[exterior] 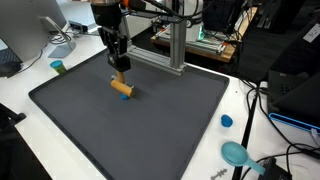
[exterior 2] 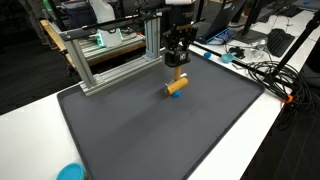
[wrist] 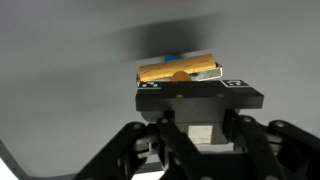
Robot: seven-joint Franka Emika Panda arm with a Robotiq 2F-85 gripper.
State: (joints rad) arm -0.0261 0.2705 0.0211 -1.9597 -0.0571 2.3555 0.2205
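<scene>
A short orange cylinder (exterior: 120, 87) (exterior 2: 176, 86) slants over a blue lump on the dark grey mat (exterior: 150, 130) (exterior 2: 150, 130), towards the mat's far side. My gripper (exterior: 118, 73) (exterior 2: 177, 68) comes straight down onto it in both exterior views, and its fingers stand about half open on the handle that rises from the cylinder. In the wrist view the golden-orange cylinder (wrist: 178, 70) lies crosswise just past the black finger block, with a bit of blue showing behind it. Whether it rests on the mat or hangs just above it I cannot tell.
An aluminium frame (exterior: 172, 45) (exterior 2: 110, 55) stands at the mat's far edge. On the white table are a small blue cup (exterior: 58, 67), a blue cap (exterior: 226, 121) and a teal object (exterior: 236, 152) (exterior 2: 70, 172). Cables (exterior 2: 270, 72) run along one side.
</scene>
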